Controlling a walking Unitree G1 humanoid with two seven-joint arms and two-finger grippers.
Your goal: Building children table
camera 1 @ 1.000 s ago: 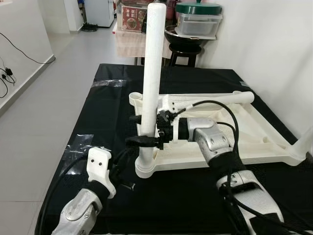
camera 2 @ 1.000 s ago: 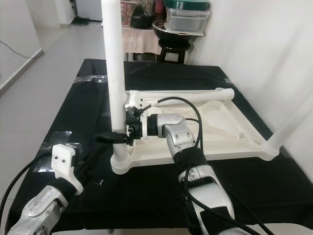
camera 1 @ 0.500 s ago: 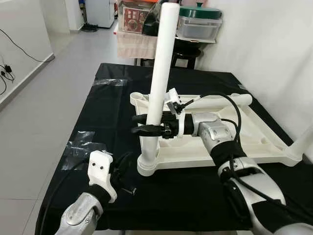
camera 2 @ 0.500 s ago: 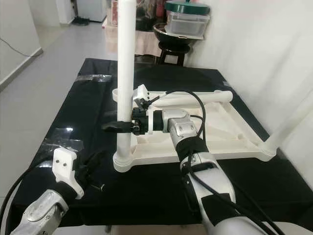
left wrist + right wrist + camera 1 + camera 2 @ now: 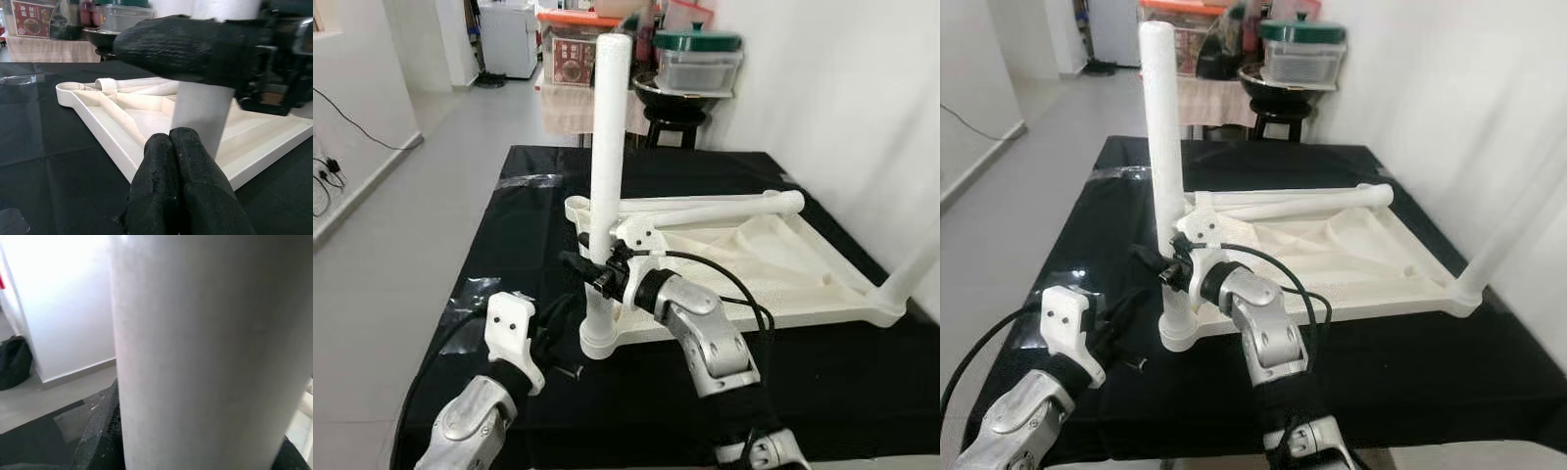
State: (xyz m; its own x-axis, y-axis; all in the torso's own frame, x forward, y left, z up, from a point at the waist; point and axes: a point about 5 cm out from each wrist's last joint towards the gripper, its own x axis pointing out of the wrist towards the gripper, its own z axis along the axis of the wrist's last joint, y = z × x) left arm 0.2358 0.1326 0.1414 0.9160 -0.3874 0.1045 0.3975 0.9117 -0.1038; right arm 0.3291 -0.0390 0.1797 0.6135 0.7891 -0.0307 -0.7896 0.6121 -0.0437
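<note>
The left gripper [image 5: 558, 338] waits low by the corner socket, fingers pressed together on nothing; the right gripper [image 5: 597, 272] clamps the upright table leg [image 5: 606, 147], likely to seat it in the inverted tabletop [image 5: 773, 264] on the black mat [image 5: 862, 352]

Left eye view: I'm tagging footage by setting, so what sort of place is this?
Probably a lived-in home, not a workshop: a lidded storage container on a black stool by the wall, a white appliance down the tiled hallway, and a children's table top upside down on a black-covered table.
</note>
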